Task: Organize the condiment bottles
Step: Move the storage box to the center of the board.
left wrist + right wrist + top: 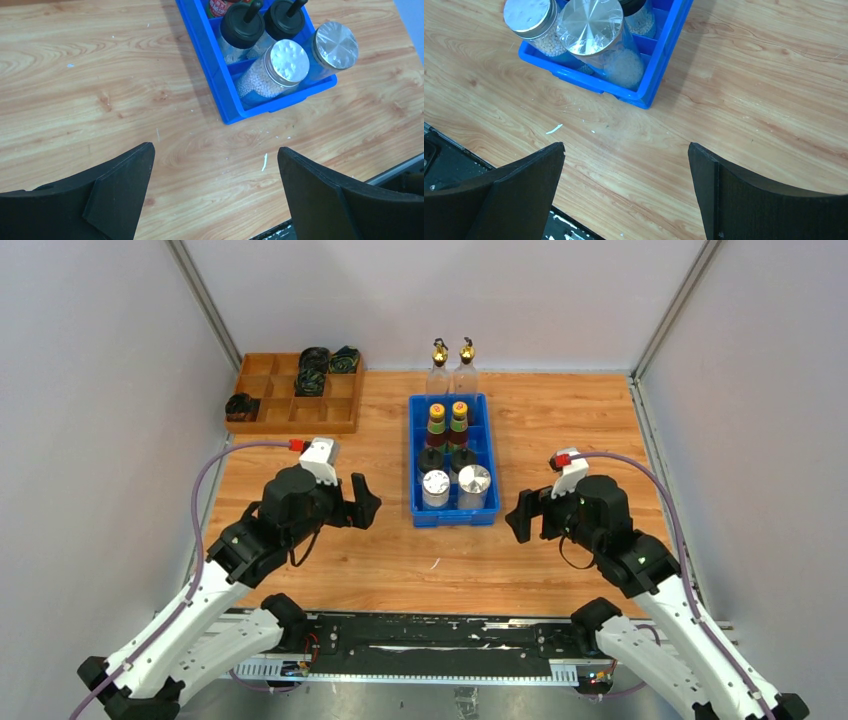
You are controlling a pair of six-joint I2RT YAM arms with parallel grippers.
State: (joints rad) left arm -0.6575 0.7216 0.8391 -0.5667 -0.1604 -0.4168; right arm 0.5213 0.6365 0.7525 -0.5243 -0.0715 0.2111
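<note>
A blue bin (455, 516) in the middle of the table holds eight condiment bottles in four rows. Two silver-lidded shakers (436, 487) (474, 480) stand at its front, two black-capped jars (432, 458) behind them, and two dark bottles with yellow and green caps (437, 420) behind those. Two tall clear gold-spouted bottles (439, 370) (465, 368) stand in the bin's back row. My left gripper (362, 502) (215, 150) hangs open and empty left of the bin. Right of the bin, my right gripper (522, 515) (625, 146) is open and empty too.
A wooden compartment tray (262, 390) at the back left holds black cable coils (312, 370). White walls close in the table on three sides. The black base rail (430, 645) runs along the near edge.
</note>
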